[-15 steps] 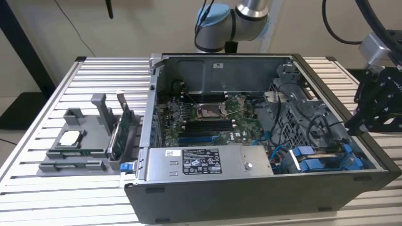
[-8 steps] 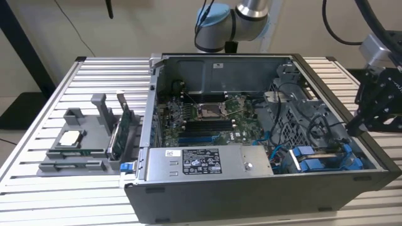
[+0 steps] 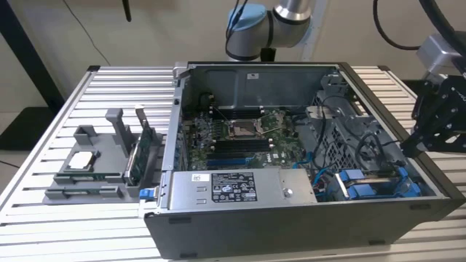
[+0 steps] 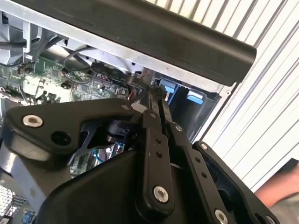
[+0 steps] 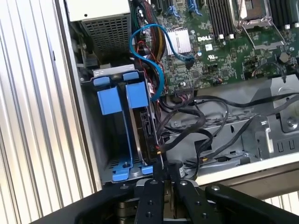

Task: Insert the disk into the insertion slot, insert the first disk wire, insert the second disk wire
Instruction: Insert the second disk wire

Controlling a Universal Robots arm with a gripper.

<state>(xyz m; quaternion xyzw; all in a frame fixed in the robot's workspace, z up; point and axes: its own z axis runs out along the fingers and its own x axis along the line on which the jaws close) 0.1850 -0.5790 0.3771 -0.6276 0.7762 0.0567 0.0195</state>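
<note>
Black two-finger gripper (image 5: 163, 175) nearest, slim fingers pressed together at the side wall of an open grey metal computer case (image 3: 291, 229), silver-grey hard drive in bright blue plastic carrier (image 5: 135, 98) seated in the case's corner bay, loose black wires (image 5: 205, 130) just beside it.

disk (image 5: 138, 98) carrier bright blue; motherboard (image 3: 248, 131) green (slots black); case (image 3: 291, 229) dark grey; table (image 3: 43, 180) silver, ribbed stripes; gripper (image 5: 164, 175) black; power supply (image 3: 291, 183) silver, black-and-white label.

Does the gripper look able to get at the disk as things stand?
Probably yes: the case is open and the gripper sits near the disk, but black cables crowd right beside it.
</note>
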